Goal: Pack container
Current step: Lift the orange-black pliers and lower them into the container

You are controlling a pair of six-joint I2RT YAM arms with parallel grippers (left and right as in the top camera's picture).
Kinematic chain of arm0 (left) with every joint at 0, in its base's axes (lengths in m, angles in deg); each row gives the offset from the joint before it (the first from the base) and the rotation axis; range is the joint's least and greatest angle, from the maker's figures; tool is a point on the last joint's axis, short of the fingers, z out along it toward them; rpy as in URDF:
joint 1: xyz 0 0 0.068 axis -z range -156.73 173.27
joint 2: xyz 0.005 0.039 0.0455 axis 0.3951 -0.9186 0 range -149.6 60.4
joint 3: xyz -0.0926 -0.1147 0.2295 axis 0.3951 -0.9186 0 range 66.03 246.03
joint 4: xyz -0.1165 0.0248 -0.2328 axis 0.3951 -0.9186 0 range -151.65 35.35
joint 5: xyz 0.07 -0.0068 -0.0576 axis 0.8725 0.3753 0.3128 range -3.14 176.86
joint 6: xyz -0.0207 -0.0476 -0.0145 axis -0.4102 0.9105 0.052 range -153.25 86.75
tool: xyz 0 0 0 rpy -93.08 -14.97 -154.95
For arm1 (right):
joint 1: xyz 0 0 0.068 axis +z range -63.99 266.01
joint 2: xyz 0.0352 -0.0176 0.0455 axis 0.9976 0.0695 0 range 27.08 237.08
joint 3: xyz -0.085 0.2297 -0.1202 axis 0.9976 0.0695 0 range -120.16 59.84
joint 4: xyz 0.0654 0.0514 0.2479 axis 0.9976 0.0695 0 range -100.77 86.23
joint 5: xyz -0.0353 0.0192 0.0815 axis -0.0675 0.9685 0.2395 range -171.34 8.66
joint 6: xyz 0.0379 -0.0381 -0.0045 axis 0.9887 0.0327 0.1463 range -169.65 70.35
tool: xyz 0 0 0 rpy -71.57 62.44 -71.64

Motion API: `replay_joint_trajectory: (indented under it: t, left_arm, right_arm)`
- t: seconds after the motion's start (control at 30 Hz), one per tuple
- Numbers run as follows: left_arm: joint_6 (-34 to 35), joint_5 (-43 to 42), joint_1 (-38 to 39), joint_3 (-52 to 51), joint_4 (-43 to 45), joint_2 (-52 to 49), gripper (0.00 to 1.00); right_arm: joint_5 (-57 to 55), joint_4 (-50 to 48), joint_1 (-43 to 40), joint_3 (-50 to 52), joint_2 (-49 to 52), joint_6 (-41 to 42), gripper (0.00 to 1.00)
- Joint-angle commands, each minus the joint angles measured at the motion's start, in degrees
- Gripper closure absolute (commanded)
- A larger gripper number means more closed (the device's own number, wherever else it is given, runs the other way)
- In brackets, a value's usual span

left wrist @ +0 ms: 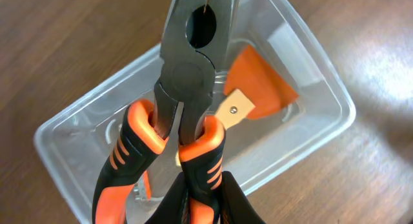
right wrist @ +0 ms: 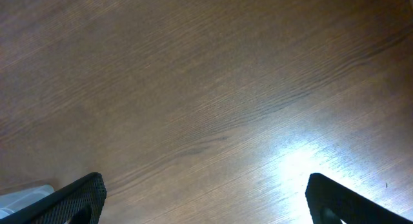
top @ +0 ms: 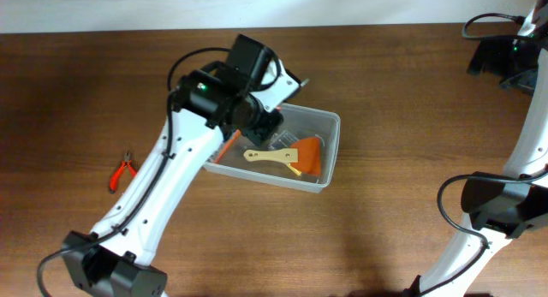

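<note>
Pliers [left wrist: 187, 75] clenched in the left gripper [left wrist: 193, 193] above the container [left wrist: 310, 130] show best in the wrist view.

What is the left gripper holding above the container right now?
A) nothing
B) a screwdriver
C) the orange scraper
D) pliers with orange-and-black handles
D: the left wrist view shows the left gripper shut on the handles of the pliers above the container, with the scraper lying inside it.
</note>
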Motion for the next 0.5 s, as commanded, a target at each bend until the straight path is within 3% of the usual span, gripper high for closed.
replay_joint_trajectory:
  t: [0.0,0.17,0.47]
  left_arm:
    - [-6.16,-0.35,0.39,-3.13,1.01,-2.62,0.98]
    - [-9.81,-0.33,0.39,-6.88,3.85,-7.63,0.98]
    - [-9.77,-0.37,0.39,-7.32,5.70,-17.33,0.98]
  right_arm:
    - [0.09,-0.07,-0.22,-0.68,-0.63,0.44,0.01]
    - [0.09,-0.07,-0.22,-0.68,-0.63,0.44,0.01]
    - [0.09,-0.07,-0.22,-0.68,-0.63,0.44,0.01]
